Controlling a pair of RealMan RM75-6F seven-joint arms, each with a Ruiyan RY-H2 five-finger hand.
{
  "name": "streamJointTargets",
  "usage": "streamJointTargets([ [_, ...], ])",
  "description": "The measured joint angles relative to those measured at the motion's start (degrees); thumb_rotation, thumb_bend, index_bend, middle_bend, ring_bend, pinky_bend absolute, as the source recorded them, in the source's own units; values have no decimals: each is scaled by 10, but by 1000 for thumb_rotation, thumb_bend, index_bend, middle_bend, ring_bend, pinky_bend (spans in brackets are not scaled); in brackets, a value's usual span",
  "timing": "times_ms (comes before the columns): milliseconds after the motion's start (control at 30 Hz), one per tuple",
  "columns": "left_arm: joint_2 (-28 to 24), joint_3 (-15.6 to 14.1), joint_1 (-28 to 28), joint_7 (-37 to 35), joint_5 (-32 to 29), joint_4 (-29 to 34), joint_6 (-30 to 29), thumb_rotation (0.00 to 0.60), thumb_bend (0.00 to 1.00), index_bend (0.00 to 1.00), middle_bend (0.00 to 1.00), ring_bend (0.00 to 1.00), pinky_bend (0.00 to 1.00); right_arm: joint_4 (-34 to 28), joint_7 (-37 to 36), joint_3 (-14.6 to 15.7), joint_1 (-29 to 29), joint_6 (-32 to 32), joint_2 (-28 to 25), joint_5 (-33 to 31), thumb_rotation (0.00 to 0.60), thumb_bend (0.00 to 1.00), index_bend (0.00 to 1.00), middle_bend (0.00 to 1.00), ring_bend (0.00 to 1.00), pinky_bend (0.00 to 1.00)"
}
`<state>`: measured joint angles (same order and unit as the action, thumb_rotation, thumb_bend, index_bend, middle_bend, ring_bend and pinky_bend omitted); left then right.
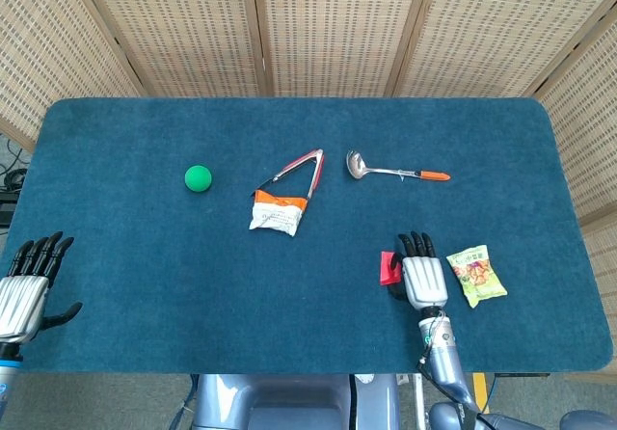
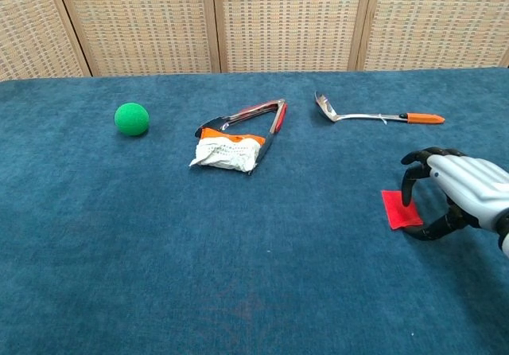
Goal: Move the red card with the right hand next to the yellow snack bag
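Only my head view shows the yellow snack bag (image 1: 475, 275), just right of my right hand (image 1: 421, 280). The red card (image 2: 399, 208) lies flat on the table, under my curled, empty fingers (image 2: 409, 181).

Two hands show: the left hand (image 1: 21, 295) and the right hand (image 1: 421, 278). On the table (image 1: 145, 247) there is one red card (image 2: 396, 208), one yellow snack bag (image 1: 475, 275), one orange-and-white packet (image 1: 277, 211), one green ball (image 1: 198, 177), one pair of tongs (image 1: 297, 169) and one ladle (image 1: 395, 170).
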<state>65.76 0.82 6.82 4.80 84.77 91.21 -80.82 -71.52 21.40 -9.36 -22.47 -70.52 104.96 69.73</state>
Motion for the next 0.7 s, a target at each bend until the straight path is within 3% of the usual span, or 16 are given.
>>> streamJointTargets([
  [700, 1, -2, 5, 1, 4, 3, 5, 600, 218, 0, 0, 0, 0, -2, 4, -2, 1, 8, -2, -7, 600, 260, 558, 155, 0, 0],
])
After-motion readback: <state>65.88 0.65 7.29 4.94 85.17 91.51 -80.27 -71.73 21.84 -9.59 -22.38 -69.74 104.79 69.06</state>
